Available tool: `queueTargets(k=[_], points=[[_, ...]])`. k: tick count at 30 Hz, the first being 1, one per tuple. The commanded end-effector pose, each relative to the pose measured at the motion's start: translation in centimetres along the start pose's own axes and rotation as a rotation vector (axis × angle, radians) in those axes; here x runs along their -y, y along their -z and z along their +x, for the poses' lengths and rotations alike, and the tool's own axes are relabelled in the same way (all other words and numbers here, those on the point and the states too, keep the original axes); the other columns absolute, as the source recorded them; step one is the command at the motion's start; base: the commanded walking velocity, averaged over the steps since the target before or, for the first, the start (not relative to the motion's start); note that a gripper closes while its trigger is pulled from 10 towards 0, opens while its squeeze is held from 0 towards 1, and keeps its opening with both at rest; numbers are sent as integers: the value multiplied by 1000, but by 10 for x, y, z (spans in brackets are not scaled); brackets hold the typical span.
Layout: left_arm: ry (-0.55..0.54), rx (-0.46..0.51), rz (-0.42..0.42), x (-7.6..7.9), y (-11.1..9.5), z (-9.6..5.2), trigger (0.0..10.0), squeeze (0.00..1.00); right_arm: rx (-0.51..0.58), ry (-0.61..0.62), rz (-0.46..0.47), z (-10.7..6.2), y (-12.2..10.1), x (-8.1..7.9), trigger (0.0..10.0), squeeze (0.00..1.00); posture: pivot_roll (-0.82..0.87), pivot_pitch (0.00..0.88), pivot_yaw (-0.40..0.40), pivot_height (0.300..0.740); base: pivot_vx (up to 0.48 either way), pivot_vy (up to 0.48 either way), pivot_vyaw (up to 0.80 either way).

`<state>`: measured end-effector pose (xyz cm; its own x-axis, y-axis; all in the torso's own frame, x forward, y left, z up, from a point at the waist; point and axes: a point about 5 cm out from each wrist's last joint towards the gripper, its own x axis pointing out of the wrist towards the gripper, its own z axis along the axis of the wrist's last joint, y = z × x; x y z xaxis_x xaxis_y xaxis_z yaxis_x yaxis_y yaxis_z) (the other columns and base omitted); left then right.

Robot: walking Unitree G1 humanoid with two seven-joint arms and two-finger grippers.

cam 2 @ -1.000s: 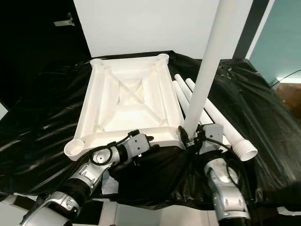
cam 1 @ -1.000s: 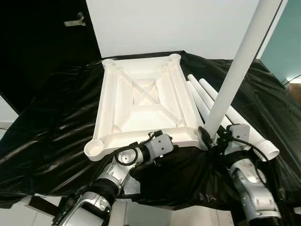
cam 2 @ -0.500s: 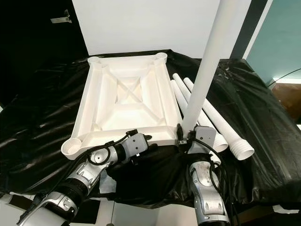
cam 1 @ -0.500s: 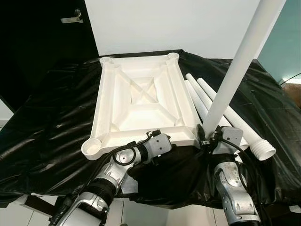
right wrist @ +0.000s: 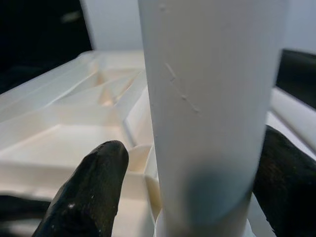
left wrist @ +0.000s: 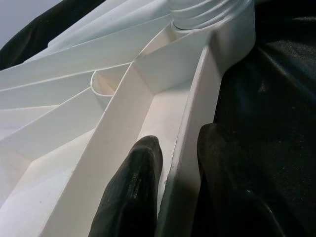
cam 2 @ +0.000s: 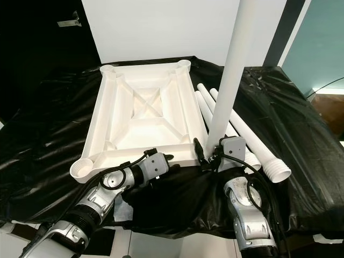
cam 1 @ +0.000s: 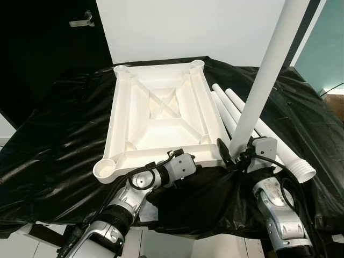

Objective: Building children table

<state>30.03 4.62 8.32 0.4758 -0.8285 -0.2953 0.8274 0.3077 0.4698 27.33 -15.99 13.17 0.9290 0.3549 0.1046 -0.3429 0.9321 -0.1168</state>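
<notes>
The right gripper (cam 1: pixel 236 158) is open around one white plastic tube leg (cam 1: pixel 258 91) standing upright at the upturned white plastic tabletop (cam 1: pixel 161 115)'s near socket. The left gripper (left wrist: pixel 170 163) pinches the tabletop's near rim. Beside the right gripper, three white spare legs (cam 1: pixel 236 115) lie unfitted.

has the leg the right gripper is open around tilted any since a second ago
Yes. The table leg now stands more upright over the tabletop near right corner; its top leaned further right earlier.

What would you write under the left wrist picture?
Left gripper pinching the rim of the upside-down white tabletop.
</notes>
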Motion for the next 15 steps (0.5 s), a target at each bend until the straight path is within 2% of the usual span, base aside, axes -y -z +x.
queueTargets(k=[1,4,5,7,11,12,14,15], points=[[54,-144,-93,28,31,-2,10000,0,-61,-136,66,0,8,-7,10000,0,-62,36,-21,740,0,0,0],[55,-149,-91,26,32,-3,10000,0,-132,-294,79,-8,14,-4,10000,0,-64,33,-17,740,0,0,0],[55,-149,-91,26,32,-3,10000,0,-132,-294,79,-8,14,-4,10000,0,-64,33,-17,740,0,0,0],[51,-155,-88,24,33,-4,10000,0,-151,-320,30,-7,14,8,10000,0,-60,31,-15,740,0,0,0],[48,-155,-86,23,33,-5,10000,0,-170,-363,19,-4,13,14,10000,0,-54,29,-14,740,0,0,0],[47,-154,-85,22,33,-5,10000,0,-173,-380,14,-3,13,15,4510,0,-48,29,-13,740,0,0,0],[47,-154,-85,22,33,-5,10000,0,-177,-402,11,-3,12,15,4510,0,-48,29,-13,740,0,0,0],[46,-154,-85,22,33,-5,10000,0,-181,-423,5,-2,11,16,0,0,-44,29,-12,740,0,0,0]])
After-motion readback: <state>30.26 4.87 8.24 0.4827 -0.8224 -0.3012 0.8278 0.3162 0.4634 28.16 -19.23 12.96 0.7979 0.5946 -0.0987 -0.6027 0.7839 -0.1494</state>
